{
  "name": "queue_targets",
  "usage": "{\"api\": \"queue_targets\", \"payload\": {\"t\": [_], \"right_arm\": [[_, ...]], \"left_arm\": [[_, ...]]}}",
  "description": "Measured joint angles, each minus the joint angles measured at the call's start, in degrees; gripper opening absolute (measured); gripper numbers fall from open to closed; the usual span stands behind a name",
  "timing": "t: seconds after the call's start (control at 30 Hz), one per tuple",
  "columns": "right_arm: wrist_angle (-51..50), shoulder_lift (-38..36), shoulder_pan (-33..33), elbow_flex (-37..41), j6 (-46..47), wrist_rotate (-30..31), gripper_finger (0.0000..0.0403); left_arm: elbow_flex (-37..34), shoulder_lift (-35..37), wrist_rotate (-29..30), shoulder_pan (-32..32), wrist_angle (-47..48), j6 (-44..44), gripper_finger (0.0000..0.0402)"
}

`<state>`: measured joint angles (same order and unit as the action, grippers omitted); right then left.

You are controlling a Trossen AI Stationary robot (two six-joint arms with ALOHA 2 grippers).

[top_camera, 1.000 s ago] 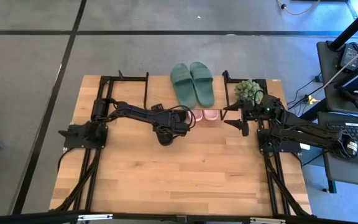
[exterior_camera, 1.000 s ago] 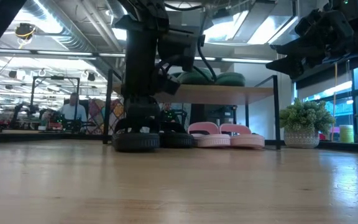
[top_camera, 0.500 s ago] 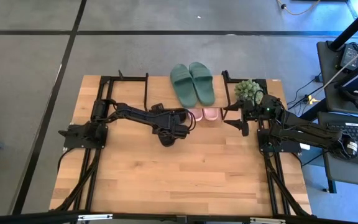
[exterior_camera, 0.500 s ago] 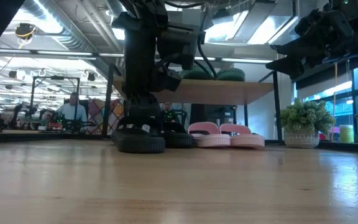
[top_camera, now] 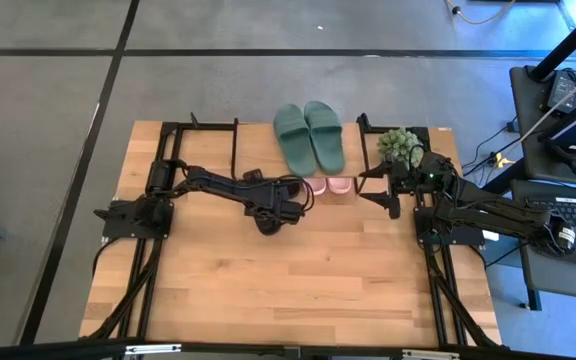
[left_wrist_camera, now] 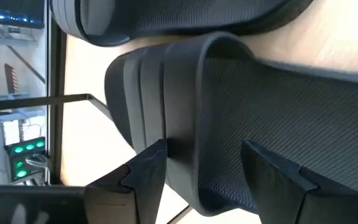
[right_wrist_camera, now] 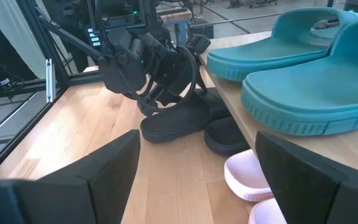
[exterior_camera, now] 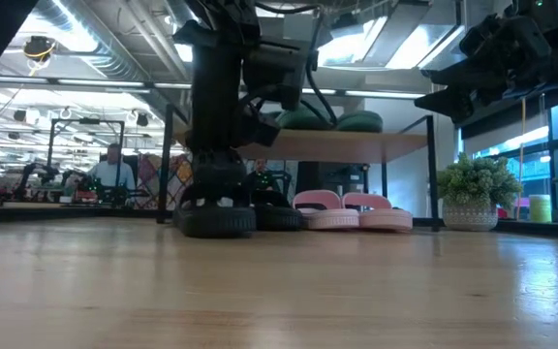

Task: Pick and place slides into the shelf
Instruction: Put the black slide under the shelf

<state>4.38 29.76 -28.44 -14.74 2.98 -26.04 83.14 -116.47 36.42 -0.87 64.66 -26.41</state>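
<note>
The near black slide [top_camera: 267, 221] lies on the tabletop in front of the shelf, also seen in the low view [exterior_camera: 217, 221]. My left gripper [top_camera: 281, 205] stands over it, part open around its strap. The second black slide [right_wrist_camera: 225, 134] and the pink pair [exterior_camera: 352, 210] sit under the shelf, soles on the tabletop. The green pair [top_camera: 310, 135] rests on the shelf's top board [exterior_camera: 356, 145]. My right gripper [top_camera: 386, 195] hovers open to the right of the shelf, above the table [exterior_camera: 453, 87]. My left gripper [left_wrist_camera: 204, 155] is part open at the near black slide's wide strap [left_wrist_camera: 179, 118]. One finger [left_wrist_camera: 148, 174] is at the strap's ribbed outer face, the other [left_wrist_camera: 272, 177] on the footbed side under the arch. The fingers point down from above. The sole lies flat on the table [exterior_camera: 217, 231].
A potted plant [top_camera: 400, 145] stands at the table's far right, beside the shelf's black leg [exterior_camera: 430, 174]. Black frame rails [top_camera: 203, 140] border the far left. Bare wooden tabletop [top_camera: 298, 290] stretches toward the near edge. People sit in the room behind [exterior_camera: 114, 174].
My left gripper and the near black slide have hardly moved. Half a second ago the slide lay flat on the table. Now it still lies flat on the table.
</note>
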Motion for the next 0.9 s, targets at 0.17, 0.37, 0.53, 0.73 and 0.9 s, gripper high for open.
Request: {"api": "queue_targets", "payload": {"t": [0.17,0.37,0.53,0.73,0.9], "right_arm": [[0.02,-0.01,0.01,0.00,1.32,0.00,0.0320],[0.07,0.03,0.02,0.00,-0.41,0.00,0.0320],[1.53,1.92,0.24,0.00,-1.67,0.03,0.0320],[3.63,5.47,2.49,-0.50,-4.68,4.96,0.0320],[3.06,7.72,2.42,-2.27,-4.63,9.13,0.0320]], "left_arm": [[-0.57,0.07,-0.61,0.01,0.04,0.26,0.0198],[-0.60,0.07,-0.83,0.03,0.07,0.23,0.0198],[-0.64,0.07,-0.94,0.07,0.05,0.44,0.0198],[-0.68,0.07,-1.03,0.10,-0.32,0.48,0.0198],[-0.68,0.07,-1.05,0.10,-0.70,0.50,0.0198]]}}
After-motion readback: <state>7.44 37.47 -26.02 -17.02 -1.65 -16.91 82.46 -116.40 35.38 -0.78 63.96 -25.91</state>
